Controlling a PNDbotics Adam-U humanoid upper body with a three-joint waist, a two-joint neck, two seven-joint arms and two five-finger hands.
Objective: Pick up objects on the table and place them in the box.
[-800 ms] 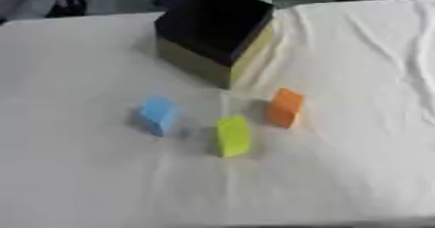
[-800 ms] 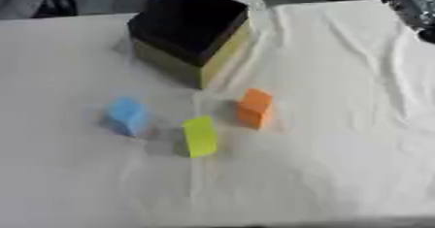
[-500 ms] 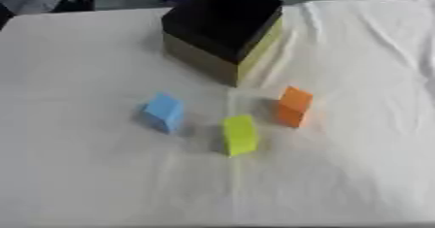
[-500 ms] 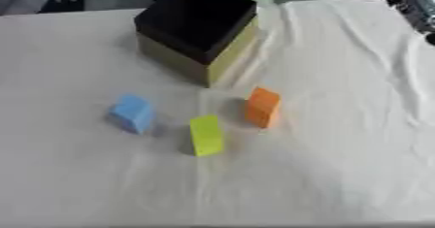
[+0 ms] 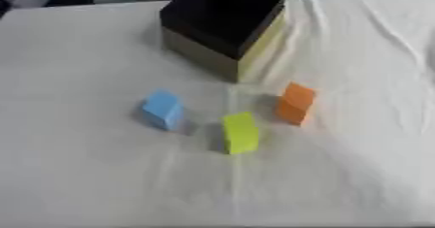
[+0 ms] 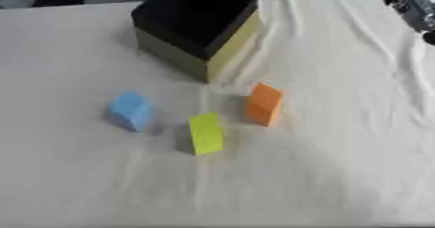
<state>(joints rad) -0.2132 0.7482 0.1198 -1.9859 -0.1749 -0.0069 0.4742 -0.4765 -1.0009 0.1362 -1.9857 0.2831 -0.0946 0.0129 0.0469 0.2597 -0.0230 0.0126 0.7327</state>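
An open box [image 5: 223, 25] with a black inside and pale yellow walls stands at the far middle of the table. In front of it three blocks rest on the white cloth: a blue block [image 5: 161, 109] on the left, a yellow-green block [image 5: 241, 132] nearest me, and an orange block [image 5: 295, 103] on the right. All three stand apart from each other and from the box. A blurred black and silver part of my right hand [image 6: 416, 8] shows at the upper right edge, far from the blocks. My left hand is out of sight.
The white cloth [image 5: 102, 183] covers the table and is creased on the right side. Dark shapes lie beyond the far edge of the table.
The whole picture has shifted slightly, so the camera moved. The blocks and the box keep their places.
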